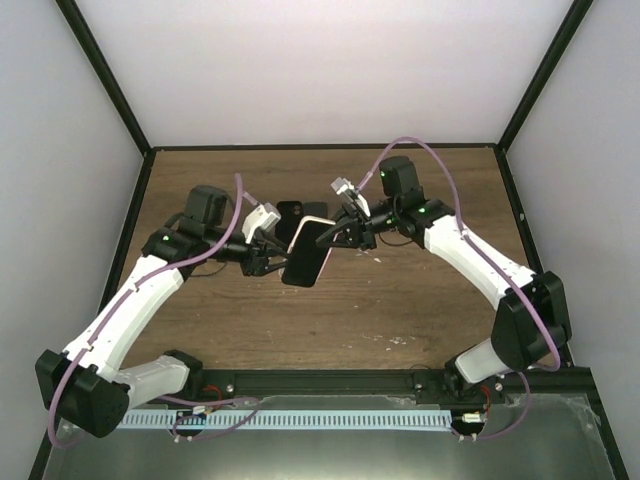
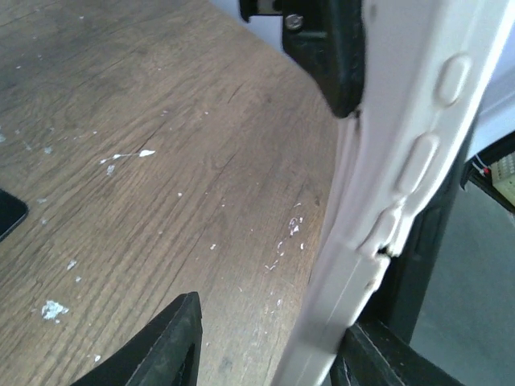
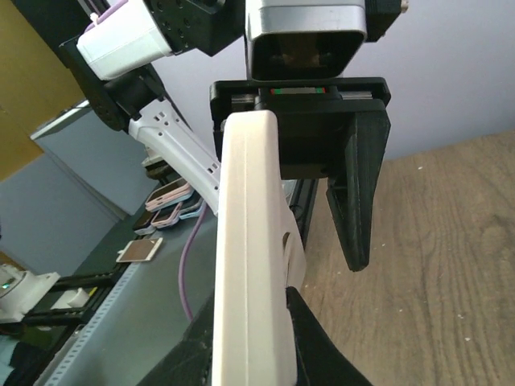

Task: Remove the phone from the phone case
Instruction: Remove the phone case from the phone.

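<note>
The phone in its pale pink-white case (image 1: 308,252) hangs tilted above the middle of the wooden table (image 1: 400,300), between both grippers. My right gripper (image 1: 345,232) is shut on the case's upper end; in the right wrist view its jaws (image 3: 249,354) clamp the case edge (image 3: 249,241), and a case lip (image 3: 291,253) bulges off the phone. My left gripper (image 1: 268,258) is at the lower end. In the left wrist view it (image 2: 273,358) stands open, with the case edge (image 2: 402,161) against one finger (image 2: 378,362) and the other finger (image 2: 165,346) well apart.
A black flat object (image 1: 292,212) lies on the table behind the phone; its corner shows in the left wrist view (image 2: 8,213). Several other cased phones (image 3: 165,205) lie beyond the table's front edge. Black frame posts (image 1: 110,90) and white walls enclose the table.
</note>
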{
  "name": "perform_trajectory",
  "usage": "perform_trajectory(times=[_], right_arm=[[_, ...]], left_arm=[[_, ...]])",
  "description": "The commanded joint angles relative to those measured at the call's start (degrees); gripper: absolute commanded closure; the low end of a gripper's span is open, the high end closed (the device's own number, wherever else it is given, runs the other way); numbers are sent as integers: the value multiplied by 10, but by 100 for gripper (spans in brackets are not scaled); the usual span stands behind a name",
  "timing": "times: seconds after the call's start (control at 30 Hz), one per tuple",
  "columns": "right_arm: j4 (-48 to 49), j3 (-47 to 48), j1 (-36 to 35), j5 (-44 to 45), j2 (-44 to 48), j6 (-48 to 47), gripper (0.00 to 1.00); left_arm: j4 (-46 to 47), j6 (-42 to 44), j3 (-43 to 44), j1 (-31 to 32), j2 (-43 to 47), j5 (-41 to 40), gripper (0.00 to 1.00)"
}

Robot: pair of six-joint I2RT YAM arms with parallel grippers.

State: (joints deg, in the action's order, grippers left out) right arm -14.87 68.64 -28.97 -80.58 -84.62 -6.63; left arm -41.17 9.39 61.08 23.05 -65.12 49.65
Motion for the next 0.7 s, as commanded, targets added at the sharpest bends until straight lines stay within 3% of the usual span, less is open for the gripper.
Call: perform_trajectory(times=[0.0, 0.33, 0.67], right_arm=[[21, 19, -68, -99, -8, 40, 99], [26, 45, -99, -92, -37, 46, 99], [-24, 87, -93, -71, -61, 4, 96]], left_arm=[[107, -1, 32, 23, -15, -4, 57], [118, -15, 38, 31, -27, 41, 65], [131, -57, 10, -1, -9, 89, 92]])
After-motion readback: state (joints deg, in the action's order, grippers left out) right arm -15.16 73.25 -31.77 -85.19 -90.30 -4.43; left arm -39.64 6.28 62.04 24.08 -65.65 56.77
